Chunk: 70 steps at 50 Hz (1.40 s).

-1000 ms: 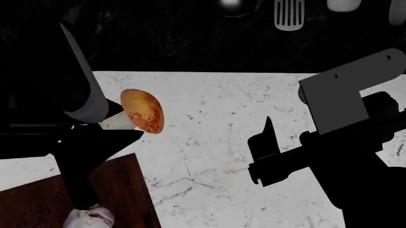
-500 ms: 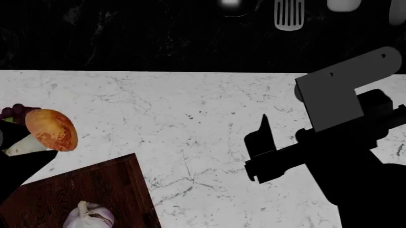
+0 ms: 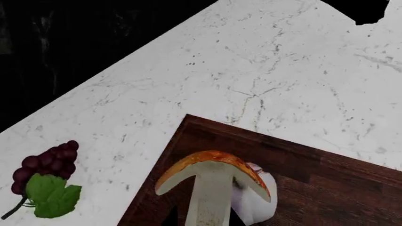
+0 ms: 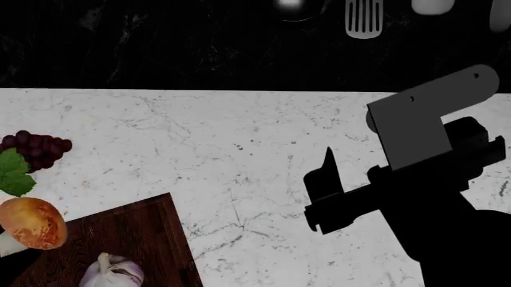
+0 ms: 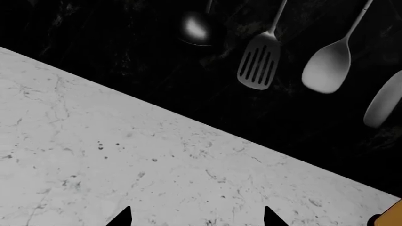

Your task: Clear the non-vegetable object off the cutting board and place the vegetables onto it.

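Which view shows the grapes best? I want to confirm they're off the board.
Left wrist view: the whole grapes lie on marble, clear of the cutting board. Head view crops them at the frame edge; right wrist misses them.

Over the last second the mushroom (image 4: 32, 223) has travelled from a position above the marble counter (image 4: 264, 173), well behind the cutting board (image 4: 119, 239), across to the left and then forward; it is now at the board's rear left edge, with the garlic bulb (image 4: 112, 272) close beside it. The left arm, which filled the head view's left side a second ago, has withdrawn almost fully out of that view. This withdrawal has uncovered the grapes (image 4: 36, 148) and their green leaf on the counter behind the board. The right gripper (image 4: 324, 194) has shifted slightly to the left and its arm bracket has tilted marginally.
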{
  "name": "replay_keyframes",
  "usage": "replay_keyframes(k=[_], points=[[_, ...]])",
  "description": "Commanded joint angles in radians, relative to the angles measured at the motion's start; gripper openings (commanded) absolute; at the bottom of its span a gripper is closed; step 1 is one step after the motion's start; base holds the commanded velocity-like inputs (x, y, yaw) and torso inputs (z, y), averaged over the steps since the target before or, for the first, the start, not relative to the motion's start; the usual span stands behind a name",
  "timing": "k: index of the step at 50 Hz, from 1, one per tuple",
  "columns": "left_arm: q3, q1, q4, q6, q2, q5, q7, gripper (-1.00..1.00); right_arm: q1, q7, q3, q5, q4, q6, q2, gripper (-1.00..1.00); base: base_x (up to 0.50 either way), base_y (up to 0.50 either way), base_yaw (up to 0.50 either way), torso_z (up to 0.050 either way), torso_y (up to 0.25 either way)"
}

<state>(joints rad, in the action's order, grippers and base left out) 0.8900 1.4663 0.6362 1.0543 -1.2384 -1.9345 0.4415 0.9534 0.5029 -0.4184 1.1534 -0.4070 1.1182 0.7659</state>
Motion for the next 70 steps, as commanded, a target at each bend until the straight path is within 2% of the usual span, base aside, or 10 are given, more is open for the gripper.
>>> replay_keyframes(k=[1,9,23,24,31,36,50,62,66,70], points=[[0.011,-0.097,0.04,-0.086,-0.063,0.04,0.003,-1.0,-0.004,0.011,0.005,0.014,-0.009,0.001,0.003,1.0,0.0,0.0,0.0,0.0,0.0],[0.035,-0.166,0.082,-0.126,-0.088,0.078,-0.012,-1.0,-0.003,0.025,0.012,0.03,-0.018,0.008,0.009,1.0,0.0,0.0,0.0,0.0,0.0],[0.039,-0.181,0.094,-0.123,-0.087,0.088,-0.031,-1.0,-0.002,0.026,0.008,0.029,-0.014,0.004,0.008,1.0,0.0,0.0,0.0,0.0,0.0],[0.039,-0.178,0.091,-0.121,-0.085,0.086,-0.026,1.0,-0.002,0.026,0.008,0.029,-0.013,0.003,0.008,1.0,0.0,0.0,0.0,0.0,0.0],[0.032,-0.161,0.097,-0.107,-0.081,0.068,-0.013,1.0,-0.004,0.027,0.01,0.031,-0.015,0.0,0.012,1.0,0.0,0.0,0.0,0.0,0.0],[0.002,-0.086,0.105,-0.067,-0.075,-0.008,0.024,1.0,-0.006,0.032,0.013,0.037,-0.018,0.002,0.016,1.0,0.0,0.0,0.0,0.0,0.0],[-0.102,0.045,0.14,-0.11,-0.16,-0.18,0.064,1.0,0.016,0.038,0.006,0.042,-0.014,0.012,0.011,1.0,0.0,0.0,0.0,0.0,0.0],[-0.128,-0.009,0.183,-0.468,-0.31,-0.11,0.102,1.0,0.026,0.043,0.005,0.051,-0.015,0.019,0.017,1.0,0.0,0.0,0.0,0.0,0.0],[-0.127,-0.016,0.214,-0.567,-0.331,-0.102,0.146,1.0,0.011,0.063,0.027,0.075,-0.029,0.015,0.028,1.0,0.0,0.0,0.0,0.0,0.0],[-0.102,-0.045,0.24,-0.689,-0.332,-0.048,0.164,1.0,0.024,0.153,0.068,0.165,-0.117,0.055,0.056,1.0,0.0,0.0,0.0,0.0,0.0]])
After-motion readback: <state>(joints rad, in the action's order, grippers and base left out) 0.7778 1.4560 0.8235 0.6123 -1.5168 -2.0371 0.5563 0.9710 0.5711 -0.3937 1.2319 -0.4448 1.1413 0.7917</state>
